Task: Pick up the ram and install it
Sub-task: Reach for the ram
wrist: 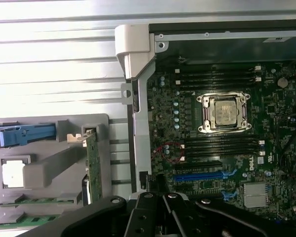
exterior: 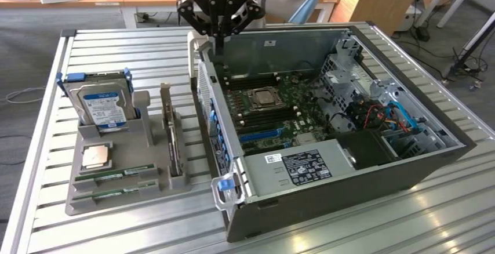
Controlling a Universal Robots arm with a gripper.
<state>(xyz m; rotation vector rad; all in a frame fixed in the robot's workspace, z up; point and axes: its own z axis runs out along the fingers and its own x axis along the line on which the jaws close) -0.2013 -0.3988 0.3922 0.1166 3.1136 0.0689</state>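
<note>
Two ram sticks, green with white labels, lie side by side in slots at the near end of the grey holder: one ram (exterior: 116, 174) (wrist: 37, 200) and its twin (exterior: 112, 193) (wrist: 37, 218). My black gripper (exterior: 219, 48) hangs shut and holds nothing, above the far left corner of the open computer case (exterior: 433, 167), well away from the holder. In the wrist view the gripper (wrist: 163, 219) sits over the case's side wall. Inside the case, the motherboard's black memory slots (exterior: 267, 115) (wrist: 219, 145) run on both sides of the CPU socket (exterior: 265, 98) (wrist: 223, 112).
The grey holder (exterior: 155, 181) also carries a blue-labelled hard drive (exterior: 101, 106), a square silver CPU chip (exterior: 97, 156) and an upright expansion card (exterior: 171, 132). A power supply (exterior: 309, 164) and cables (exterior: 386, 118) fill the case's near and right side. All rests on a slatted metal table (exterior: 116, 51).
</note>
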